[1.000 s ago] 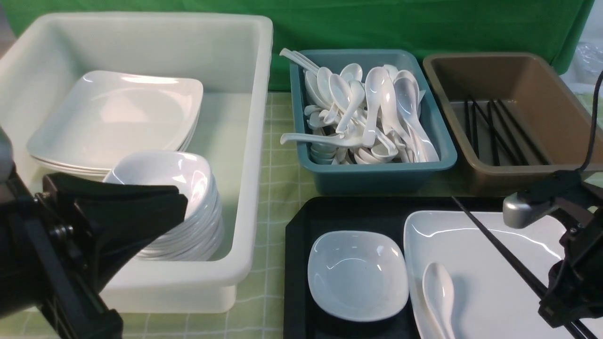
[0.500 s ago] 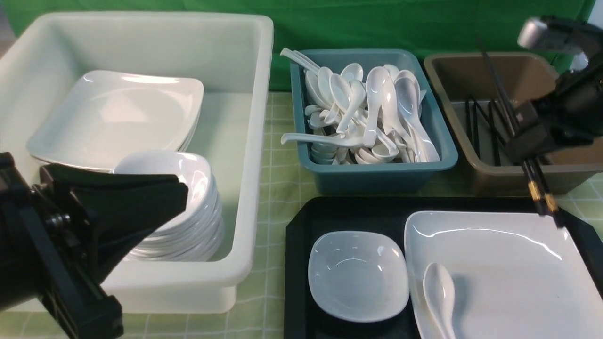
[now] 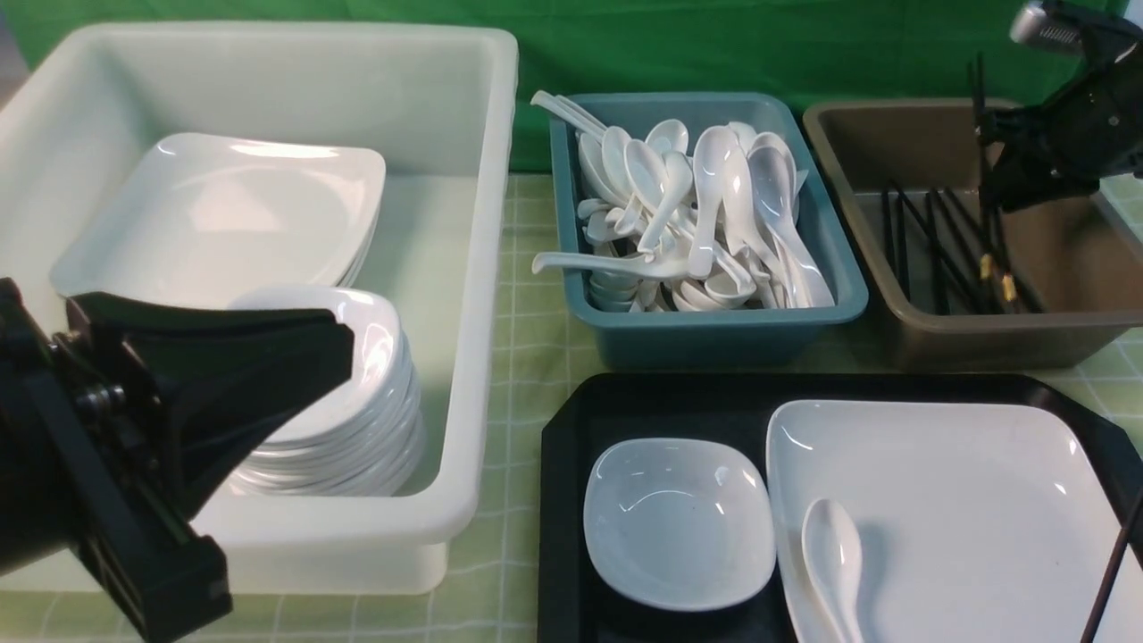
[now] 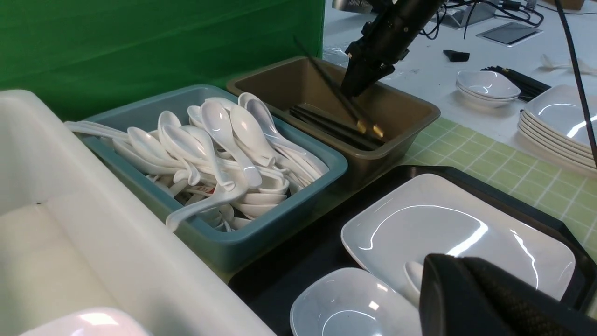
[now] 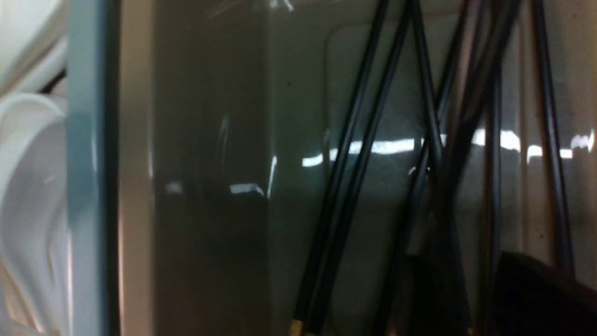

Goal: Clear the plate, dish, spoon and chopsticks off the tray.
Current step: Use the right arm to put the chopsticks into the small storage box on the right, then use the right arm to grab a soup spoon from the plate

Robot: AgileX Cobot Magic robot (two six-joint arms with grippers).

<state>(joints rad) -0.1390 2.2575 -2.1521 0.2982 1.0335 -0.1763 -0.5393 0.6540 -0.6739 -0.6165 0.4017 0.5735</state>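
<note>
Left end effector [image 3: 344, 357]: clenched and holding nothing, raised at the robot's left, in front of the white tub [image 3: 487, 268].
Right end effector [image 4: 354, 87]: raised over the brown bin [image 3: 893, 335] at the far right, pointing down into it.
Right end effector's grip: the chopsticks run up past its jaws, but I cannot tell whether it is clamping them or has released them.
Chopsticks [image 4: 326, 76]: off the tray, standing steeply tilted in the brown bin, gold tips down near the bin's floor and black ends sticking up above the rim.
Brown bin contents: several other black sticks [image 3: 933, 259] lying flat on the bottom.
Tray [image 3: 567, 500]: black, on the table [image 3: 527, 357] in front of the teal bin [image 3: 714, 335] and the brown bin.
Plate [image 3: 964, 509]: on the right part of the tray, lying flat.
Spoon [image 3: 830, 554]: lying in the plate near its left edge, bowl facing up.
Dish [image 3: 679, 522]: on the left part of the tray, just beside the plate, empty.
Teal bin contents: a heap of white spoons [image 3: 714, 205].
White tub contents: a stack of large plates [image 3: 223, 223] at the back and a stack of small dishes [image 3: 379, 420] in front.
</note>
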